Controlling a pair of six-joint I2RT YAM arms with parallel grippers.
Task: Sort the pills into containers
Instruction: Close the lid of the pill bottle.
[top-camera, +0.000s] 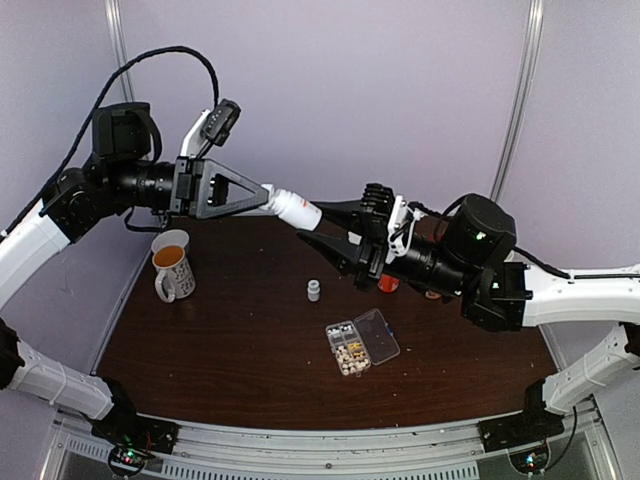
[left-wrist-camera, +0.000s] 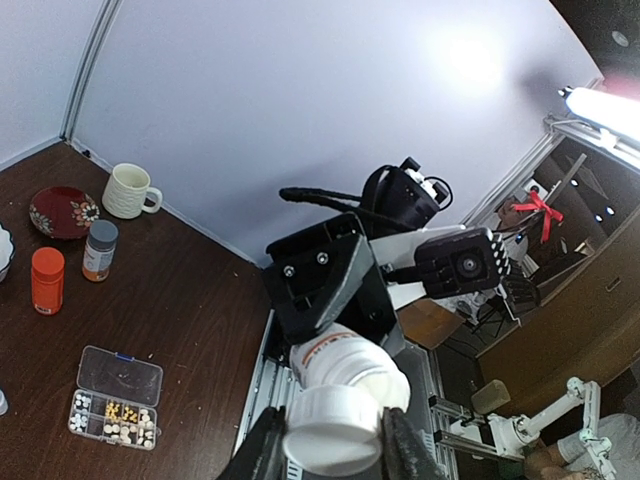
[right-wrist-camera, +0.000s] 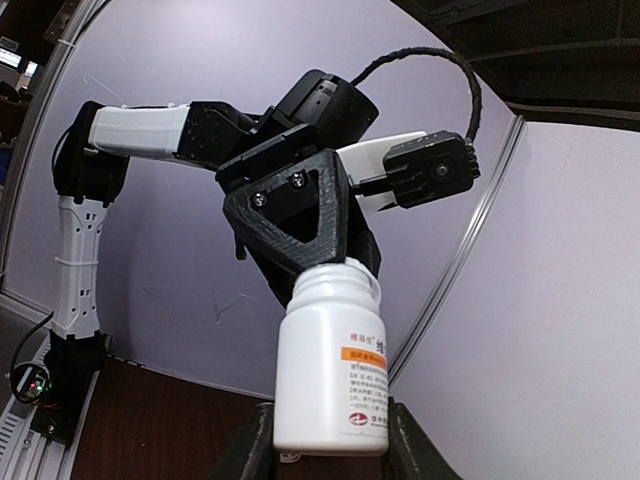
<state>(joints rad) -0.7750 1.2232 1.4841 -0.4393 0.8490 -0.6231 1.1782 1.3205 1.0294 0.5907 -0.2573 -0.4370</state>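
Observation:
A white pill bottle (top-camera: 298, 209) hangs in the air between both arms, lying nearly level above the table's back. My right gripper (top-camera: 312, 226) is shut on its body (right-wrist-camera: 330, 370), and the threaded neck shows bare. My left gripper (top-camera: 268, 197) is shut on the white cap (left-wrist-camera: 333, 432), which sits slightly askew at the bottle's mouth (left-wrist-camera: 352, 365). The clear organizer box (top-camera: 363, 341) lies open on the brown table, with its lid folded to the right. Cream and yellowish pills (top-camera: 350, 355) lie in its cells (left-wrist-camera: 112, 420). Neither gripper is near the box.
A white mug (top-camera: 172, 263) with brown liquid stands at the left. A tiny white bottle (top-camera: 314, 290) stands mid-table. An orange-capped bottle (left-wrist-camera: 47, 280), a grey-capped amber bottle (left-wrist-camera: 99, 250), a red plate (left-wrist-camera: 63, 211) and a second mug (left-wrist-camera: 128, 190) sit at the table's right side.

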